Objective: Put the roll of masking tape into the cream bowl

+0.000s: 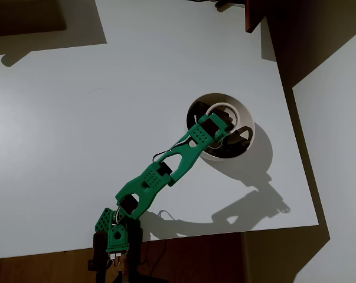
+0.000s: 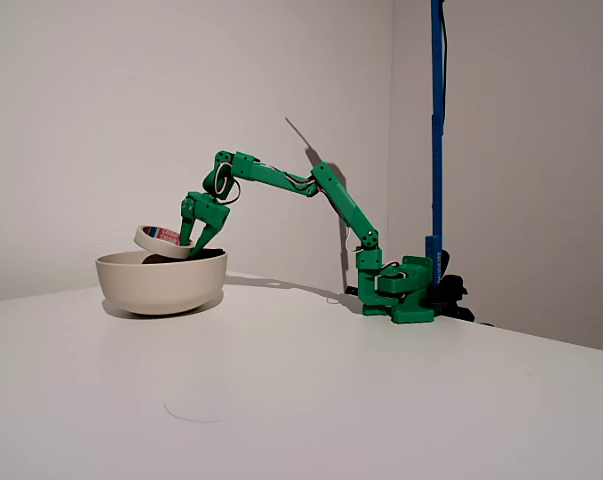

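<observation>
Tape (image 2: 163,240) at far left in the fixed view, held tilted just above the bowl (image 2: 161,285), its lower edge near or within the rim line, red-marked core facing the camera. Overhead, the same tape (image 1: 224,113) inside the bowl's outline (image 1: 251,137), toward the upper side of the dark interior. Not yet resting on the bottom, by the look of it; release step in hand.

Next to the right, fingers (image 2: 193,240) closed on the tape's right-hand edge, pinching the ring wall; gripper (image 1: 216,127) reaching in over the near rim. Green arm (image 2: 311,190) stretched out from its base (image 2: 401,295) on the white counter (image 2: 381,400).

For a clean finish: lower slightly, so the tape drops only a short way and does not bounce or roll out. Keep the lower finger clear of the rim; a nudge could slide or tip the bowl, which sits free on the counter. Level the tape if the wrist allows, then open the fingers fully and pause. Withdraw upward first, then back toward the base, so nothing catches the ring's hole or drags the bowl along.
</observation>
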Tool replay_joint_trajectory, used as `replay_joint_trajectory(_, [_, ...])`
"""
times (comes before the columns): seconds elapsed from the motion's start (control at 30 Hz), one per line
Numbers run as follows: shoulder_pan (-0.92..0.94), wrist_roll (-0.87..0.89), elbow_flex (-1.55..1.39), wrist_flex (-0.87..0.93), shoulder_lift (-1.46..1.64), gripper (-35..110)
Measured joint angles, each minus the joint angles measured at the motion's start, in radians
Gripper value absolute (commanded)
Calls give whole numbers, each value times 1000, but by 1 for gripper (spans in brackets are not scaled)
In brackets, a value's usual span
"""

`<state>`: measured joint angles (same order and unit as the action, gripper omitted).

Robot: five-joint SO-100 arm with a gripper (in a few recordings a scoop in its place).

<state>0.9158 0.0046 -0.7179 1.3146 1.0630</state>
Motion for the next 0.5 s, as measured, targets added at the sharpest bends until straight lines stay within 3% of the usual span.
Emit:
replay_joint_trajectory(0.37, [41,3,0,-35,-29,-8])
replay_joint_trajectory(0.5, [40,3,0,-35,-41,18])
